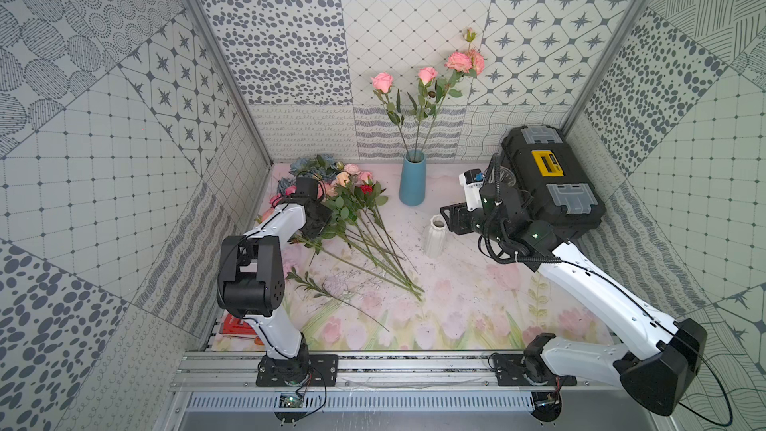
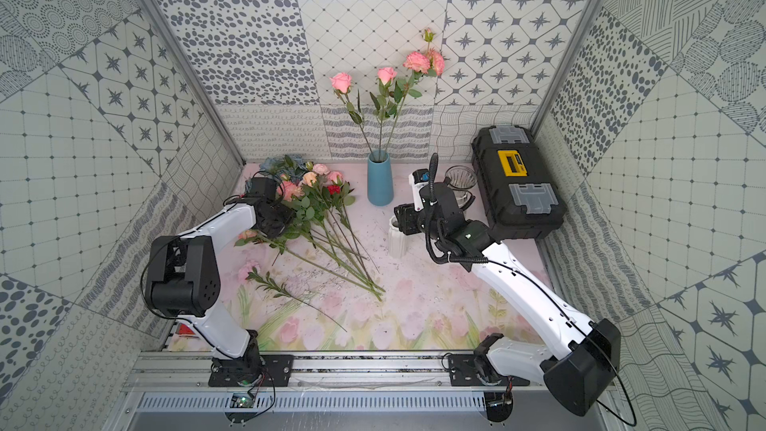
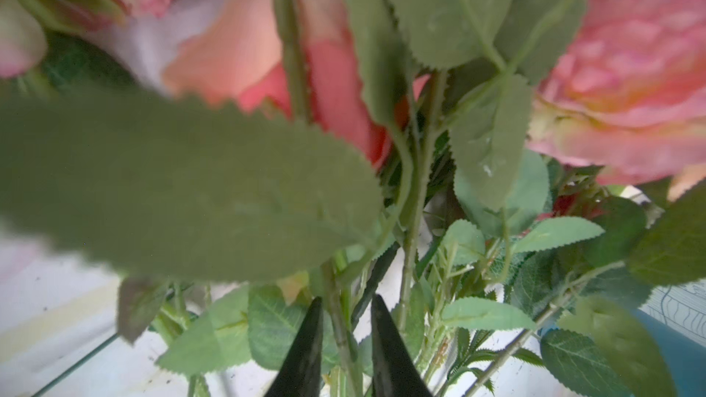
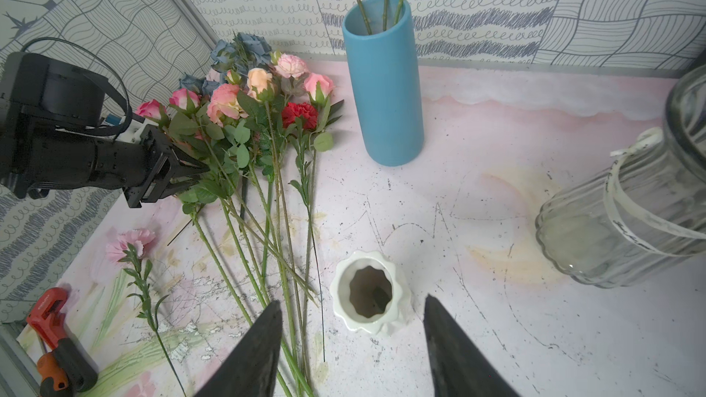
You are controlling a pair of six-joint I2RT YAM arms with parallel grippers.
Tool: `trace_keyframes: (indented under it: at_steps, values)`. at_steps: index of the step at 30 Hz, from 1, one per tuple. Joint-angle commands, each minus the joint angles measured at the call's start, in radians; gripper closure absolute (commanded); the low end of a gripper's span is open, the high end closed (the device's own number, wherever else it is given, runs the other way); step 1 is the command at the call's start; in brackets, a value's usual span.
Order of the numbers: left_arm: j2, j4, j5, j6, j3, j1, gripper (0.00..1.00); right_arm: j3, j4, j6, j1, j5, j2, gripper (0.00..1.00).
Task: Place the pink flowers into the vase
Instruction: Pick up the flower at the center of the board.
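The pink flowers [image 1: 352,201] lie in a fanned pile at the back left of the mat, heads toward the wall; the right wrist view shows the same pink flowers [image 4: 229,103]. Three more stand in the blue vase [image 1: 412,180], [image 4: 386,82]. My left gripper [image 3: 345,322] reaches into the pile's leaves, fingers drawn close round one green stem [image 3: 340,337]. From the right wrist view, my left gripper [image 4: 198,175] is buried among stems. My right gripper [image 4: 352,299] hangs open and holds nothing, just above a small white vase [image 4: 366,295].
A red carnation [image 4: 300,114] and blue hydrangeas [image 4: 244,47] are mixed into the pile. A loose pink sprig [image 1: 315,284] lies near the left arm. A glass jar [image 4: 619,231] and a black toolbox [image 1: 547,184] stand at the back right. A red tool [image 4: 53,337] lies front left.
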Motion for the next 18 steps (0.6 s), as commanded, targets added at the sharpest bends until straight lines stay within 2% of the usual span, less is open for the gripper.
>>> trace_keyframes:
  at_steps: [1, 6, 11, 16, 18]
  values:
    - [0.002, 0.032, -0.009, 0.007, 0.021, 0.002, 0.88, -0.007, 0.006, -0.005, -0.005, 0.013, -0.030, 0.40]
    - [-0.023, -0.030, -0.039, 0.041, 0.048, -0.004, 1.00, -0.013, 0.009, 0.005, -0.008, 0.014, -0.027, 0.40]
    - [-0.095, -0.104, -0.145, 0.073, 0.076, -0.049, 1.00, -0.010, 0.014, 0.009, -0.009, 0.005, -0.024, 0.40]
    - [-0.129, -0.252, -0.296, 0.152, 0.233, -0.162, 1.00, -0.005, 0.018, 0.010, -0.010, 0.003, -0.021, 0.40]
    - [-0.111, -0.288, -0.300, 0.202, 0.316, -0.202, 1.00, -0.004, 0.016, 0.010, -0.010, 0.004, -0.021, 0.40]
